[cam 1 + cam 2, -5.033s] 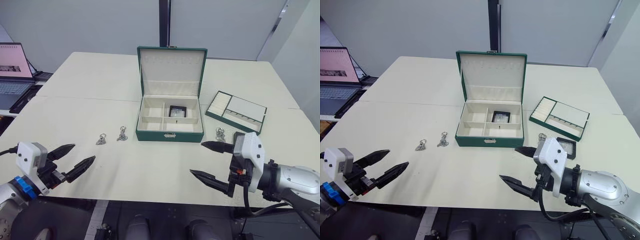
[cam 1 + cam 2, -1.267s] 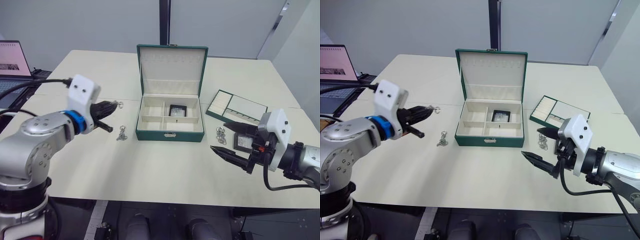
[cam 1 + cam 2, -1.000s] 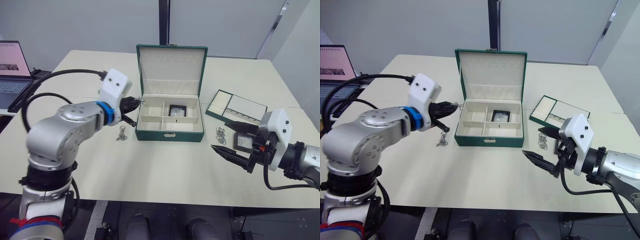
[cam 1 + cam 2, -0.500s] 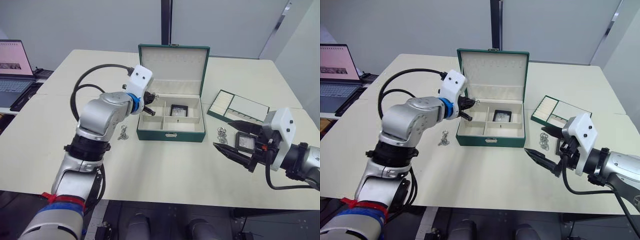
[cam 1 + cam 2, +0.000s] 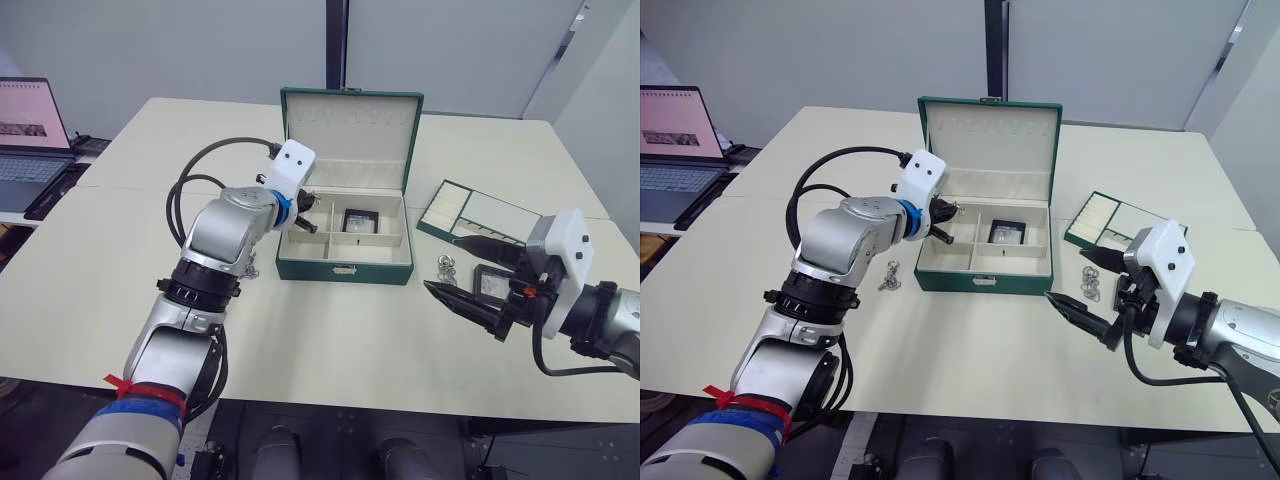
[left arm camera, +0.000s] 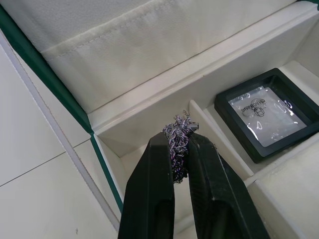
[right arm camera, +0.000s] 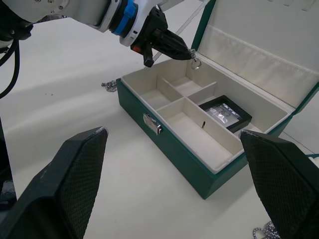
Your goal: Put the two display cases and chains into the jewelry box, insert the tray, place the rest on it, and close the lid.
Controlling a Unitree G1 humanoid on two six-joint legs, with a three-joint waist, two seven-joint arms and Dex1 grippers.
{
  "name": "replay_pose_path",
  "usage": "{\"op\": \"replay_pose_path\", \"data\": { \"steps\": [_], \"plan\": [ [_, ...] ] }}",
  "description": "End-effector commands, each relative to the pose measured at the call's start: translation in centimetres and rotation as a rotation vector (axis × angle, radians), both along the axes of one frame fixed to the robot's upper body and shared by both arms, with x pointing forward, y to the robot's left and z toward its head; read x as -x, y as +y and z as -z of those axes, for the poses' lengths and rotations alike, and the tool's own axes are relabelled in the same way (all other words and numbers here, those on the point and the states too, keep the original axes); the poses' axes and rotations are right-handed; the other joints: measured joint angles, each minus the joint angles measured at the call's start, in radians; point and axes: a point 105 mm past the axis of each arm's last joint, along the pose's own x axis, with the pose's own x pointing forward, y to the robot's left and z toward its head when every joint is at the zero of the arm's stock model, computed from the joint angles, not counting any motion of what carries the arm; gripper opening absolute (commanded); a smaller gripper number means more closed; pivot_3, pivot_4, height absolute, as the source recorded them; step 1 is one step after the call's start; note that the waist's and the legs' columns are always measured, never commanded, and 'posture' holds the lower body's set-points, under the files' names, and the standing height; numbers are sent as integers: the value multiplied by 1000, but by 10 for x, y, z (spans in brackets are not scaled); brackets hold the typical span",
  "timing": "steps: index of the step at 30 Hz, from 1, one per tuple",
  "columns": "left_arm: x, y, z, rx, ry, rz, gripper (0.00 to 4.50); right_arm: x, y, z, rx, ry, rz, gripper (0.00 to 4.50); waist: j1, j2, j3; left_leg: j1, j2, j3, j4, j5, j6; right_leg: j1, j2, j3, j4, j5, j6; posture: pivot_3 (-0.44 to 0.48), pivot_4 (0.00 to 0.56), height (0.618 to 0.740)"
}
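While printed marks show on the clear window of the display case (image 6: 260, 114) lying in the box, they are too small to read; they may be a small logo. That case is a square black frame, set flat in the rear right compartment of the jewelry box (image 5: 345, 261), a dark green rectangular box with cream lining, straight dividers and a small silver front clasp (image 5: 343, 269). Its lid (image 5: 351, 139) stands upright, cream-lined, with a fabric pocket.

Left gripper (image 6: 180, 137): arm bent at the elbow, reaching over the box's left wall, black fingers pinching a chain (image 6: 177, 144), a tangled silvery bunch held above the rear left compartment.

Right gripper (image 5: 1087, 288): forearm low over the table (image 5: 120, 280), fingers spread wide and holding nothing, pointing toward the box.

Second chain (image 5: 889, 278): on the table just left of the box. Third chain (image 5: 443, 268): on the table right of the box, beside the second display case (image 5: 492, 284), near the right gripper.

Tray (image 5: 476, 214): shallow, green-rimmed, cream-lined, on the table to the right of the box, apart from it.

Laptop (image 5: 30, 130): open, at the far left.
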Motion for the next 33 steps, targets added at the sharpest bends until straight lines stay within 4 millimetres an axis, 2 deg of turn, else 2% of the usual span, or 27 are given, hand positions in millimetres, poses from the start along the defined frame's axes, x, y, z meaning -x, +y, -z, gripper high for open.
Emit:
{"op": "replay_pose_path", "data": {
  "steps": [1,6,8,9,12,19,23,27,33],
  "plan": [
    [-5,-2,-16,-14,-73,1,100,5,6,-7,7,-36,-28,4500,0,0,0,0,0,0,0,0,0,0,0,0,0,0,0,0,150,726],
    [-8,-10,-17,36,-65,40,100,6,5,-7,13,-34,-25,4500,2,0,0,0,0,0,0,0,0,0,0,0,0,0,0,0,150,726],
    [-7,-14,-19,65,-54,69,810,6,5,-7,15,-33,-23,4500,2,0,0,-1,0,0,0,0,0,0,0,0,0,0,0,0,150,726],
    [-6,-14,-20,67,-53,72,957,6,5,-7,16,-33,-22,4500,2,0,0,-1,0,0,0,0,0,0,0,0,0,0,0,0,150,726],
    [-7,-13,-22,42,-70,52,1926,6,5,-7,17,-31,-22,4500,1,0,0,-1,0,0,0,0,0,0,0,0,0,0,0,0,150,726],
    [-8,-10,-23,14,-90,40,1926,5,4,-6,20,-30,-22,4500,1,0,0,-1,0,0,0,0,0,0,0,0,0,0,0,0,150,726],
    [-5,-16,-26,32,-95,80,1926,5,4,-6,22,-30,-25,4500,1,0,0,-1,0,0,0,0,0,0,0,0,0,0,0,0,150,726],
    [20,-33,-36,151,-90,307,1926,4,4,-5,28,-27,-28,4500,1,0,0,-1,0,0,0,0,0,0,0,0,0,0,0,0,150,726],
    [76,-17,-48,243,-58,525,1926,4,3,-5,34,-23,-33,4500,-6,2,0,0,2,0,0,0,0,-1,1,0,1,0,0,0,150,726]
  ]
}}
